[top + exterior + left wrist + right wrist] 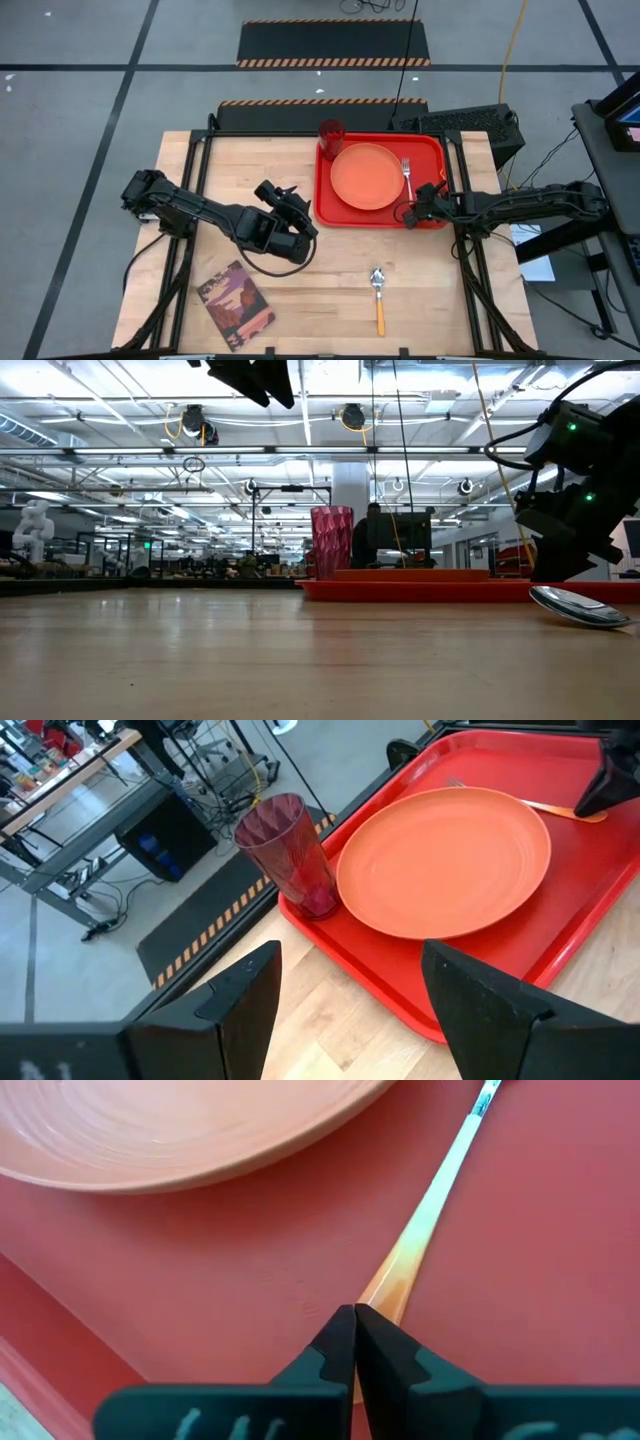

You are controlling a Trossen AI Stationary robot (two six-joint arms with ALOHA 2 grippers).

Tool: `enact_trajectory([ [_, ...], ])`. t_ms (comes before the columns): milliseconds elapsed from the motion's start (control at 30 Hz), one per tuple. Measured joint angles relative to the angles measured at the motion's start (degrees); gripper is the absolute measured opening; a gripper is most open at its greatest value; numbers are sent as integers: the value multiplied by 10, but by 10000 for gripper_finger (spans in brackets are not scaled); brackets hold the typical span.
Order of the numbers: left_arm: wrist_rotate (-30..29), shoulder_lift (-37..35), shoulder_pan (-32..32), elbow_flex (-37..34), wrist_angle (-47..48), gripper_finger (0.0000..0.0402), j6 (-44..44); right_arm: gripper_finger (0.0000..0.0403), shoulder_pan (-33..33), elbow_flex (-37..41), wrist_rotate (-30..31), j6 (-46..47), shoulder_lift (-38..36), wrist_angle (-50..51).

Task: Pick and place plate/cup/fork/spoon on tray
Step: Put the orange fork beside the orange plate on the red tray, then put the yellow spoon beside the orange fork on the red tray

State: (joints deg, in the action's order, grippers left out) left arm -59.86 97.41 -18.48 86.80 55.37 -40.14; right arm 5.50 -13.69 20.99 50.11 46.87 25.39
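Observation:
The red tray point(432, 150) lies at the table's far right. On it are the orange plate point(366, 176), the dark red cup point(331, 133) standing upright at its far left corner, and the fork point(407, 172) lying to the right of the plate. The spoon point(377, 290) lies on the bare wood nearer the front, bowl toward the tray. My right gripper point(413, 208) is low over the tray's near right part, shut at the fork's handle end. My left gripper point(291, 197) is open and empty, above the table just left of the tray. My right gripper has nothing between its two fingertips, which are closed together over the free end of the fork's orange handle point(392, 1283). The fingers point(330, 1342) come slanting down from the table's near right, along the handle. The fork lies on the tray floor, tines pointing to the far edge.
A maroon patterned book point(235, 298) lies near the table's front left. Bare wood lies between the book, the spoon and the tray. The tray's raised rim point(400, 1005) stands between my left gripper and the plate.

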Motion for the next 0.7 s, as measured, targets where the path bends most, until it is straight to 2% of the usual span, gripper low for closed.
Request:
enact_trajectory([
  [233,3,0,-1,0,0,243,0,4,0,-9,-3,2,0,-8],
  [467,4,0,-18,0,-13,243,12,4,-9,-81,-1,15,0,44],
  [600,5,0,-33,12,-23,243,34,4,-47,-118,-1,43,0,61],
  [700,5,0,-44,19,-24,243,39,4,-105,-133,-1,93,2,58],
])
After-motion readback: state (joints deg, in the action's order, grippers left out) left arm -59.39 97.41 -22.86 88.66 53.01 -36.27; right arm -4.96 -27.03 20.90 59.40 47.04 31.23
